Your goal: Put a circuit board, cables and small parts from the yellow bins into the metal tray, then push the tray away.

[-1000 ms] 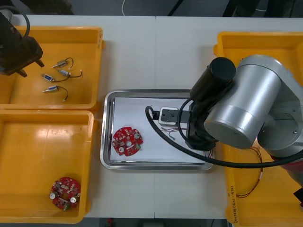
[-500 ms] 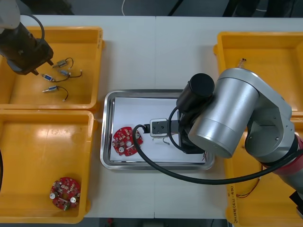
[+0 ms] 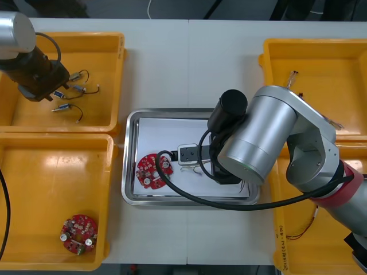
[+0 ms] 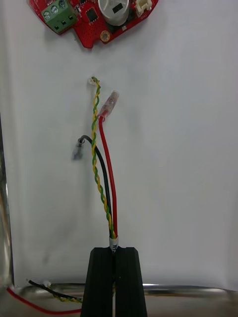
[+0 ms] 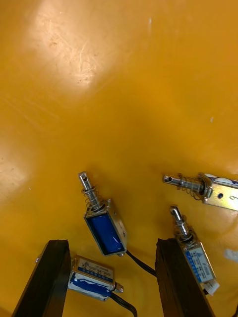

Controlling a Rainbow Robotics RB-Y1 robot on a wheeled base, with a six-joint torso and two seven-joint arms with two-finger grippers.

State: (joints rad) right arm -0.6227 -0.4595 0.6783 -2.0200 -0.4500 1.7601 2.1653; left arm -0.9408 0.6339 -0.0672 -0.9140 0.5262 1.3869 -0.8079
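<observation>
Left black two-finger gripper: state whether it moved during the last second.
Yes. The left gripper moved right across the far yellow plastic bin, toward its small metal parts.

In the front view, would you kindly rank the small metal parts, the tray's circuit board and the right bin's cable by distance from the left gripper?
1. small metal parts, beside the left gripper, far left bin.
2. circuit board, in the tray.
3. red and yellow cable, near right bin.

Light table (image 3: 189, 63) with a centre seam, dark floor (image 3: 246, 8) beyond
</observation>
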